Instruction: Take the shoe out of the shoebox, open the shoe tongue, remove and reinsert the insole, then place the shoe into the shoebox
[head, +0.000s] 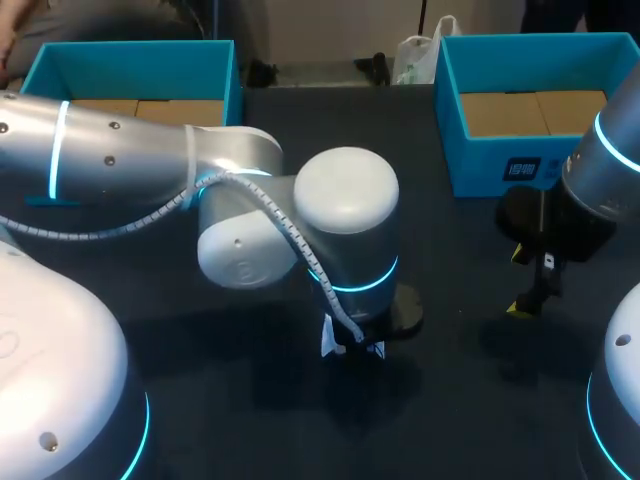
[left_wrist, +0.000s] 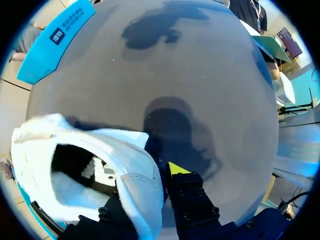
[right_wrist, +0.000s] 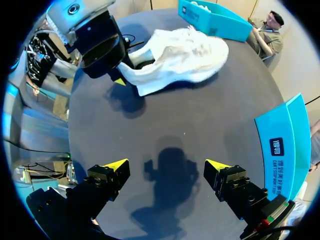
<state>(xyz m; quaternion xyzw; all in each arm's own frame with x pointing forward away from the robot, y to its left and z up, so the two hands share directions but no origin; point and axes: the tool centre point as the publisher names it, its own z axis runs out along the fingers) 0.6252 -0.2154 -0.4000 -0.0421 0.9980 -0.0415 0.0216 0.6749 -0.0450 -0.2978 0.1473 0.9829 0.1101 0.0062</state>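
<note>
The left fingers (left_wrist: 176, 170) are pinching the heel collar of the white fabric sneaker (right_wrist: 185, 55), which is lying mid-way across the dark desk (head: 450, 250), outside the blue cardboard shoebox (head: 530, 100). The right fingers (right_wrist: 220, 172), spread and empty, should be keeping still, away from the shoe.

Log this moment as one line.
shoe: on table | left gripper: shut on heel | right gripper: open, empty

Light falls on a dark grey, matte table (head: 450, 260), laying soft-edged shadows on its top and a pale sheen across it.
</note>
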